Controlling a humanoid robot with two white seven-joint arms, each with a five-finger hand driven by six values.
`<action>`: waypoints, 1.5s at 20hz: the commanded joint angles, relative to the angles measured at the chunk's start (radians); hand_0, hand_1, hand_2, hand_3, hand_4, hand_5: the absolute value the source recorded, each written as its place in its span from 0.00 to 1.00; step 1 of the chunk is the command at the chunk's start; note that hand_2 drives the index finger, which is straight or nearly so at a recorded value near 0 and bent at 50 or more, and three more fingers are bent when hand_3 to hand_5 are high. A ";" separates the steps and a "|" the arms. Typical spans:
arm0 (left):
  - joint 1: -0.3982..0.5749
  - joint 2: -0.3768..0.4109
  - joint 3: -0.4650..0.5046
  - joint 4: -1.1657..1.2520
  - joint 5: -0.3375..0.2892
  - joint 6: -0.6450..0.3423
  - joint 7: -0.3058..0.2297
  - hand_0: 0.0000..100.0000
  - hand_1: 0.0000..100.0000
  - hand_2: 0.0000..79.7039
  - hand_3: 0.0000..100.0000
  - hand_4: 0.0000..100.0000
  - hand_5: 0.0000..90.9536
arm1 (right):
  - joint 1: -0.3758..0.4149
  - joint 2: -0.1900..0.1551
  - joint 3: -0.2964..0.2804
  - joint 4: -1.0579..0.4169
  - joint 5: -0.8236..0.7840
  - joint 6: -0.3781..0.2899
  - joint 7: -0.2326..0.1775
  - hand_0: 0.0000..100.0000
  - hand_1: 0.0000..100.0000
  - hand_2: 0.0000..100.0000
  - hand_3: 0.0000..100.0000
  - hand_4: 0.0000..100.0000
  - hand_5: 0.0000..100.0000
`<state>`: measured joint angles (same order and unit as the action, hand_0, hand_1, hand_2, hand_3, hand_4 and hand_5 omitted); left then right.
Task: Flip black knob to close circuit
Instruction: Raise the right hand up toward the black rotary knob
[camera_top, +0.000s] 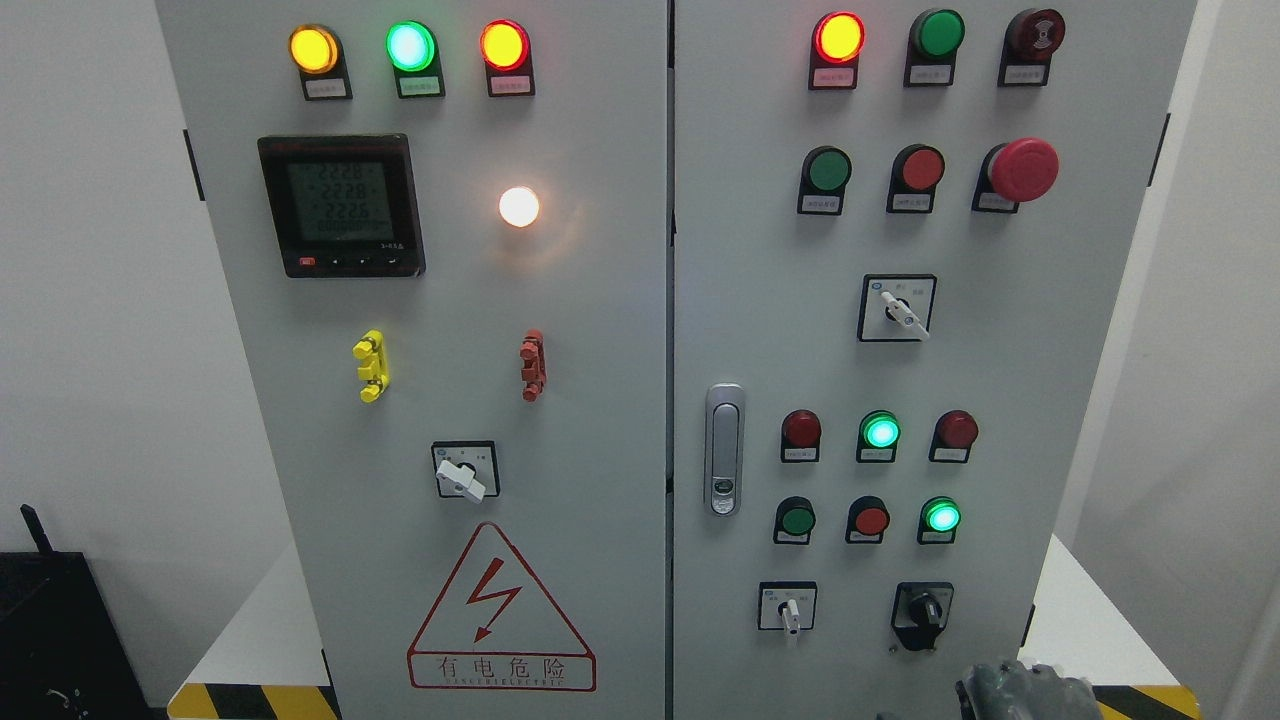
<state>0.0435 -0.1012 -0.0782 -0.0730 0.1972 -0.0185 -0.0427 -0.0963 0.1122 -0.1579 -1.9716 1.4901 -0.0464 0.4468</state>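
peeking at the bottom edge, right hand (1030, 690) below black knob (922, 610); finger state unclear

My dark, dull-sheened robot hand (1025, 688) is showing at the bottom edge. The tall grey matt painted metal cabinet (600, 330) is looking smooth, the small black glossy plastic knob (922, 608) is shining faintly, and the silvery polished metal door latch (724, 448) is gleaming.

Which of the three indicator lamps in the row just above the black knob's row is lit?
Only the right one: the green lamp glows bright, while the green-capped and red-capped lamps beside it are dark. The black knob sits just below.
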 joint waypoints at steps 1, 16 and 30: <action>0.001 0.000 0.000 0.001 0.001 0.000 0.000 0.12 0.56 0.00 0.00 0.00 0.00 | -0.045 -0.009 -0.037 0.102 0.002 0.000 0.000 0.00 0.00 0.96 1.00 0.90 0.86; 0.001 0.000 0.000 0.001 -0.002 0.000 0.000 0.12 0.56 0.00 0.00 0.00 0.00 | -0.117 -0.025 -0.063 0.218 0.002 0.051 -0.023 0.00 0.00 0.96 1.00 0.90 0.86; 0.001 0.000 0.000 0.001 -0.002 0.000 0.000 0.12 0.56 0.00 0.00 0.00 0.00 | -0.177 -0.029 -0.058 0.293 0.002 0.102 -0.036 0.00 0.00 0.96 1.00 0.89 0.86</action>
<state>0.0435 -0.1012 -0.0782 -0.0729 0.1962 -0.0183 -0.0424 -0.2519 0.0878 -0.2146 -1.7392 1.4932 0.0497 0.4131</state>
